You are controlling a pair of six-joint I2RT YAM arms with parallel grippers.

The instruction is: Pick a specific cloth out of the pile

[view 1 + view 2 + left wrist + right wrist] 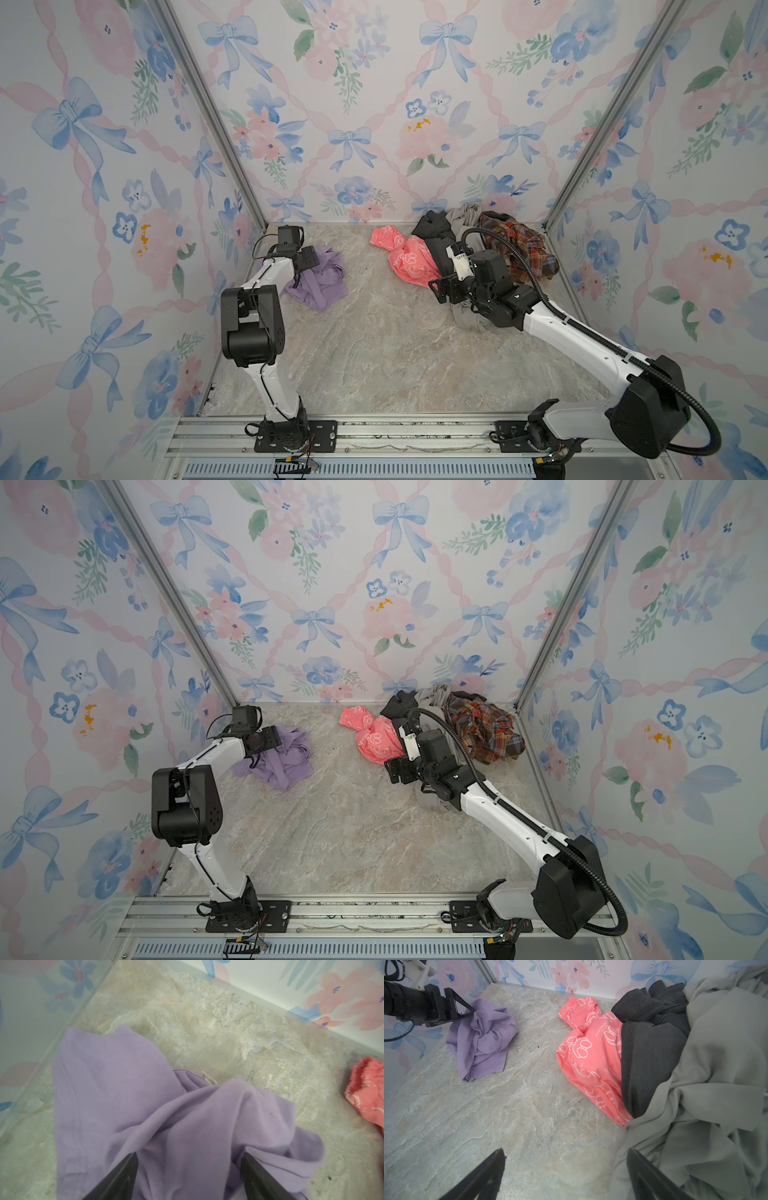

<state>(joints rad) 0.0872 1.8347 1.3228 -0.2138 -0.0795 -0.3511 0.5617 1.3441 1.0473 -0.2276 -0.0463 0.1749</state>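
Observation:
The lavender cloth (322, 280) (286, 762) (483, 1043) lies crumpled on the marble floor at the back left, apart from the pile (482, 245) (449, 725) at the back right. My left gripper (305, 270) (262, 750) (189, 1154) is over the cloth's back-middle part. Its fingers (126, 1169) stand wide apart, and loose purple folds (187, 1126) lie between them, not pinched. My right gripper (440, 291) (395, 773) (565, 1151) is open at the pile's front edge, with bare floor between its fingers.
The pile holds a coral-pink printed cloth (405, 257) (591, 1053), a black garment (434, 232) (650, 1047), a beige-grey garment (706, 1084) and a plaid shirt (519, 249). Flowered walls (353, 104) close in the back and both sides. Marble floor (382, 345) stretches between the arms.

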